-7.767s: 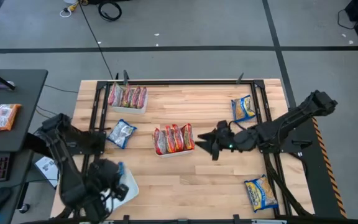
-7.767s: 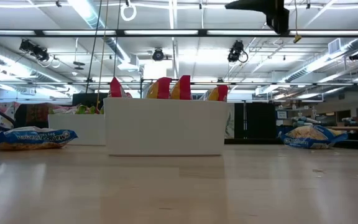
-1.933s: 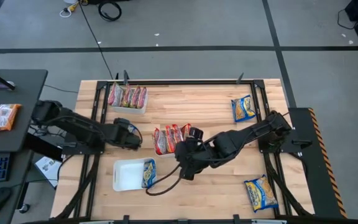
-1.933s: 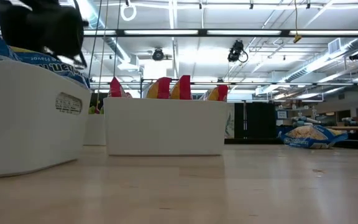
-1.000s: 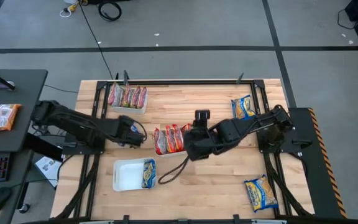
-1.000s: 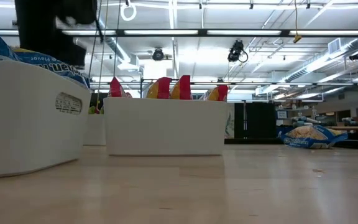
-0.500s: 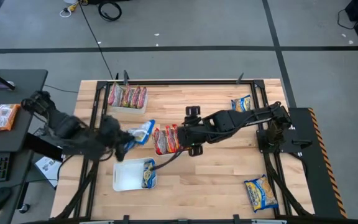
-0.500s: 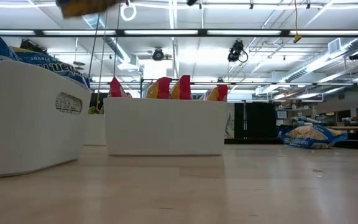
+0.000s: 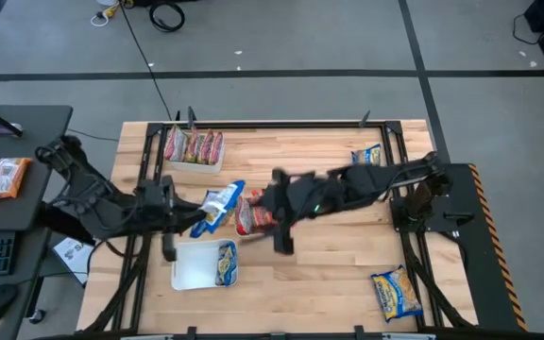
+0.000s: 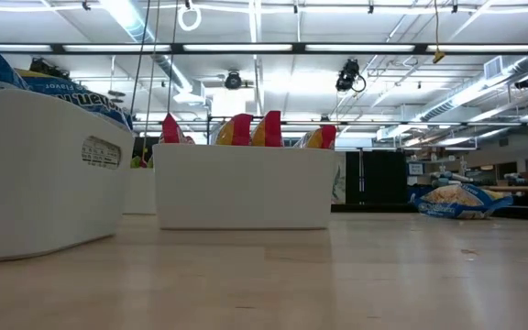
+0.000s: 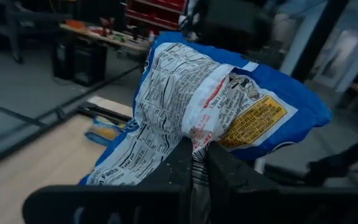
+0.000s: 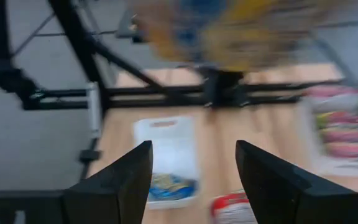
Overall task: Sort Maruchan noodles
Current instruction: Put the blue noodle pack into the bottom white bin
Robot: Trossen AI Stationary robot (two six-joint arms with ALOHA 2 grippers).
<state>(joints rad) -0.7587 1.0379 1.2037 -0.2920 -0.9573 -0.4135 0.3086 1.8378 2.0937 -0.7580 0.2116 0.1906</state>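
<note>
My left gripper (image 9: pixel 194 224) is shut on a blue-and-yellow noodle packet (image 9: pixel 218 203), held in the air between the middle tray and the near tray. The packet (image 11: pixel 216 106) fills the left wrist view. My right gripper (image 9: pixel 278 227) hovers open over the middle tray's near side, touching nothing; its fingers (image 12: pixel 123 180) stand wide apart. Red packets stand on edge in the middle tray (image 9: pixel 258 212) and pink ones in the far-left tray (image 9: pixel 195 149). One blue packet (image 9: pixel 225 263) lies in the near tray (image 9: pixel 192 267). Two more blue-and-yellow packets (image 9: pixel 368 162) (image 9: pixel 397 291) lie flat on the table. My left gripper pinches the blue-and-yellow packet between its two fingers at the crinkled edge of one end (image 11: pixel 194 138). The fingers come from the table's left side. The packet is lifted clear of the table and sticks out beyond the fingertips toward the middle tray.
The low view shows the near tray's wall (image 10: pixel 44 174), the middle tray (image 10: pixel 246 188) and a loose packet (image 10: pixel 452 197), with no gripper in it. A black frame rail (image 9: pixel 399 189) borders the table's right side. Bare wood lies between the middle tray and the near-right packet.
My left gripper has risen from the table beside the middle tray with the blue-and-yellow packet, lifting it clear, and has moved toward the table's far side. My right arm has swung toward the table's left, over the middle tray.
</note>
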